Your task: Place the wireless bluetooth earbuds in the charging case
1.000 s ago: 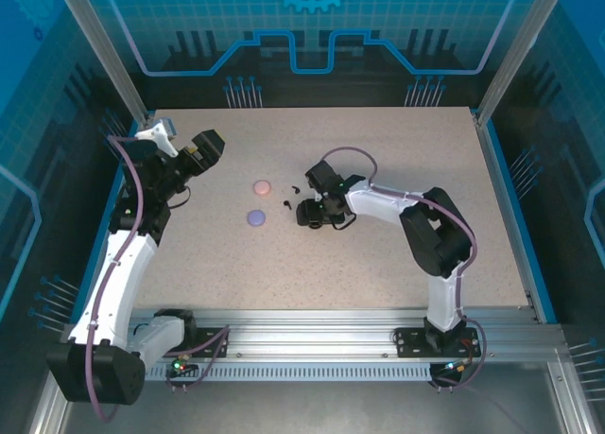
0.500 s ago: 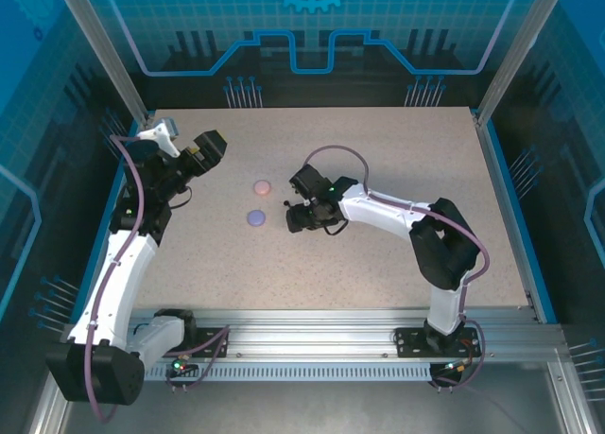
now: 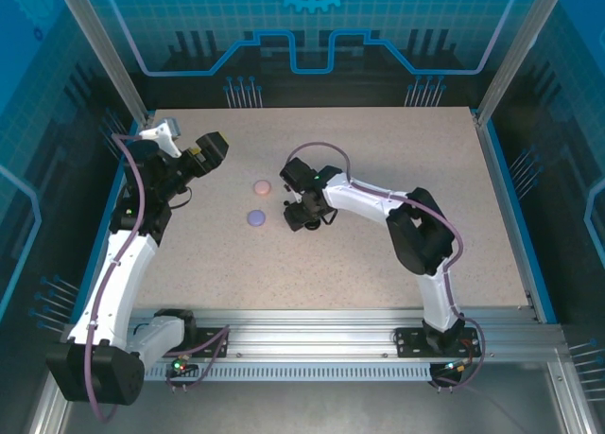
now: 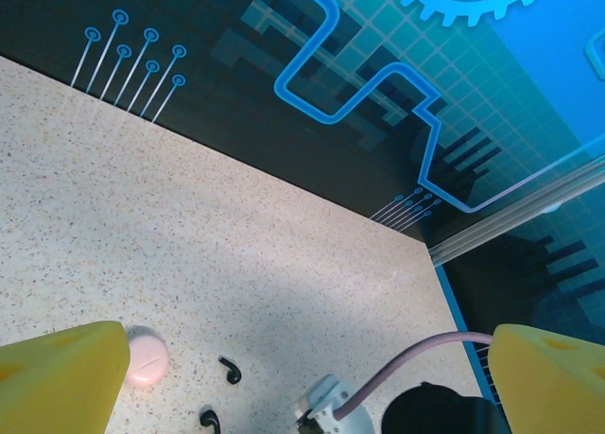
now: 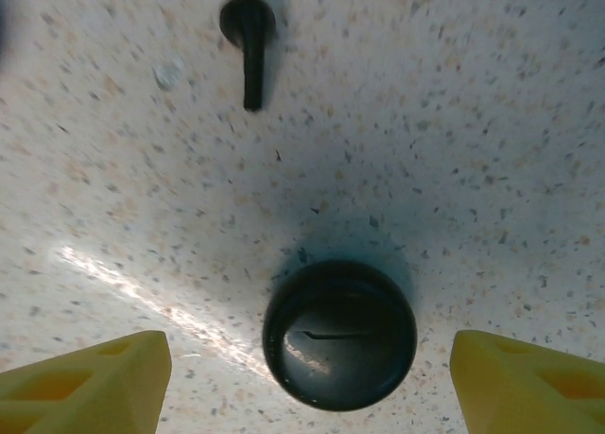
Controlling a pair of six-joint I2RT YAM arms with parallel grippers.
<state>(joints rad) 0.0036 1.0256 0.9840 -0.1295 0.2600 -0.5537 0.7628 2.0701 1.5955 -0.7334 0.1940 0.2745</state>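
Observation:
A round black charging case (image 5: 338, 335) lies closed on the speckled table, a thin seam across its lid. My right gripper (image 5: 310, 358) hangs over it, open, with a yellow finger (image 5: 90, 382) on either side and a gap to each. One black earbud (image 5: 249, 32) lies just beyond the case. In the left wrist view two black earbuds (image 4: 230, 369) (image 4: 209, 419) lie beside the pink case (image 4: 144, 355). My left gripper (image 3: 213, 148) is raised at the table's left, open and holding nothing.
A pink round case (image 3: 262, 186) and a lavender round case (image 3: 255, 217) lie left of my right gripper (image 3: 301, 217). The right arm's elbow (image 3: 416, 231) is folded over the table's right side. Blue walls ring the table.
The right arm has swung left and its gripper has shifted a little left over the black case, its jaws a bit wider. The left arm has stayed still.

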